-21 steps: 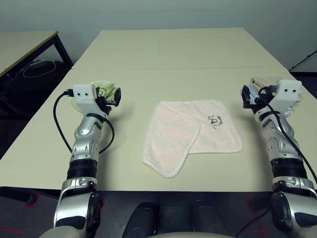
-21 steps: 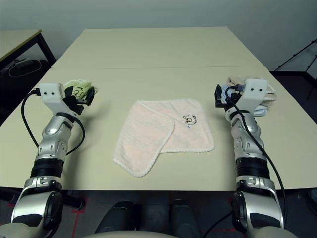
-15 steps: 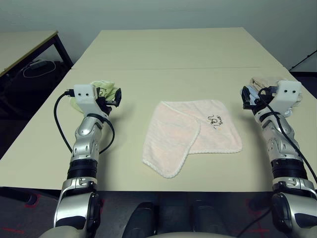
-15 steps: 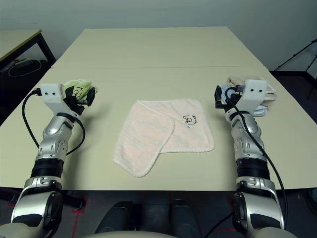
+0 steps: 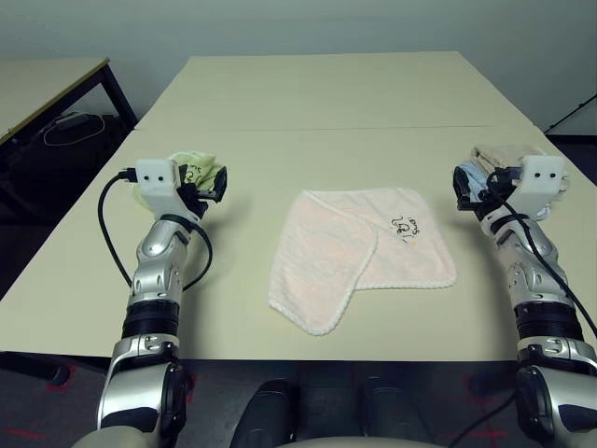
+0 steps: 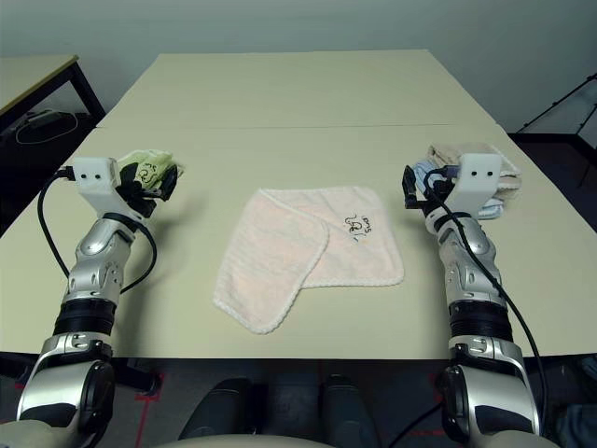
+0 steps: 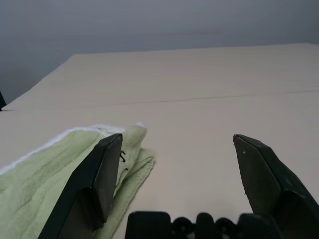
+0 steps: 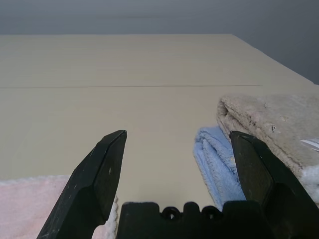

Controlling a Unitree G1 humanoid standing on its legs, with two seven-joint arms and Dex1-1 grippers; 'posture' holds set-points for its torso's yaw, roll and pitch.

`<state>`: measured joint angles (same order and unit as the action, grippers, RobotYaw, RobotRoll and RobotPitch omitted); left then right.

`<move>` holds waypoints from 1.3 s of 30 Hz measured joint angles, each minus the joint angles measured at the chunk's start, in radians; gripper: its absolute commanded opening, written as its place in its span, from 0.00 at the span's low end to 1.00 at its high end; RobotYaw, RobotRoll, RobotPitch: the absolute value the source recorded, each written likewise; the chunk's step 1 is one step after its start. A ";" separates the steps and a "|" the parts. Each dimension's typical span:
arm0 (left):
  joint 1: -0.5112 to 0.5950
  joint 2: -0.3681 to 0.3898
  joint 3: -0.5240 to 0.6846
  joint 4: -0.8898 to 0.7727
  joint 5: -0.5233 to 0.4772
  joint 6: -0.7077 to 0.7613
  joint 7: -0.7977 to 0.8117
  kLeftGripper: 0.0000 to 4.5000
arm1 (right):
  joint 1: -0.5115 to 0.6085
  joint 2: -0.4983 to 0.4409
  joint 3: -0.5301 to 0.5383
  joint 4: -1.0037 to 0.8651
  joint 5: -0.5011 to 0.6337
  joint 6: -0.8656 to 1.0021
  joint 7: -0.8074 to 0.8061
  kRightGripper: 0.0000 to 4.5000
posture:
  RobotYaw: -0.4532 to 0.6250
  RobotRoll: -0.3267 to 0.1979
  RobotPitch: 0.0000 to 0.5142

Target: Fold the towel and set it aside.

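The towel (image 5: 359,252), pale pink with a scalloped edge, lies on the table's middle near the front. Its left part is folded diagonally over the rest, and dark embroidered script (image 5: 408,225) shows near the right far corner. My left gripper (image 5: 216,183) hovers off to the towel's left, open and holding nothing, its black fingers (image 7: 102,174) spread wide. To the towel's right my right gripper (image 6: 409,184) is open too, with nothing between its fingers (image 8: 99,174). Neither gripper touches the towel.
A light green towel (image 7: 45,169) lies crumpled just beyond the left gripper. Folded beige (image 8: 269,124) and blue (image 8: 214,154) towels are stacked beside the right gripper. The cream table (image 5: 326,93) stretches far back. Another table (image 5: 47,79) stands at far left.
Both arms have shifted very slightly. The towel lies as before and both grippers stay open.
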<state>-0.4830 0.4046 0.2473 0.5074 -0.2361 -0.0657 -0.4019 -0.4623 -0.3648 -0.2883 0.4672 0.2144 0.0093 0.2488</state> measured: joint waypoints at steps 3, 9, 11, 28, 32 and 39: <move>0.019 0.034 -0.011 0.002 -0.024 0.015 -0.116 1.00 | 0.000 -0.003 0.004 0.000 -0.006 0.000 0.011 1.00 | 0.43 0.62 0.10; 0.000 0.091 -0.033 0.040 -0.071 0.037 -0.370 1.00 | 0.003 -0.010 0.050 -0.006 -0.018 0.007 0.076 1.00 | 0.44 0.62 0.11; -0.019 0.103 -0.046 0.055 -0.076 0.040 -0.437 1.00 | 0.003 -0.010 0.068 -0.011 -0.021 0.009 0.090 1.00 | 0.44 0.62 0.11; -0.107 0.154 -0.136 0.124 -0.074 0.065 -0.782 1.00 | -0.004 -0.087 0.091 -0.014 -0.014 0.043 0.240 1.00 | 0.47 0.62 0.17; -0.123 0.153 -0.149 0.139 -0.073 0.054 -0.809 1.00 | -0.050 -0.141 0.092 0.040 -0.017 0.038 0.295 1.00 | 0.49 0.62 0.20; -0.151 0.153 -0.166 0.173 -0.065 0.028 -0.847 1.00 | -0.131 -0.159 0.121 0.148 -0.026 0.016 0.383 1.00 | 0.48 0.62 0.21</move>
<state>-0.6339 0.5574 0.0812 0.6804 -0.3011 -0.0373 -1.2494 -0.5934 -0.5243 -0.1671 0.6150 0.1886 0.0251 0.6319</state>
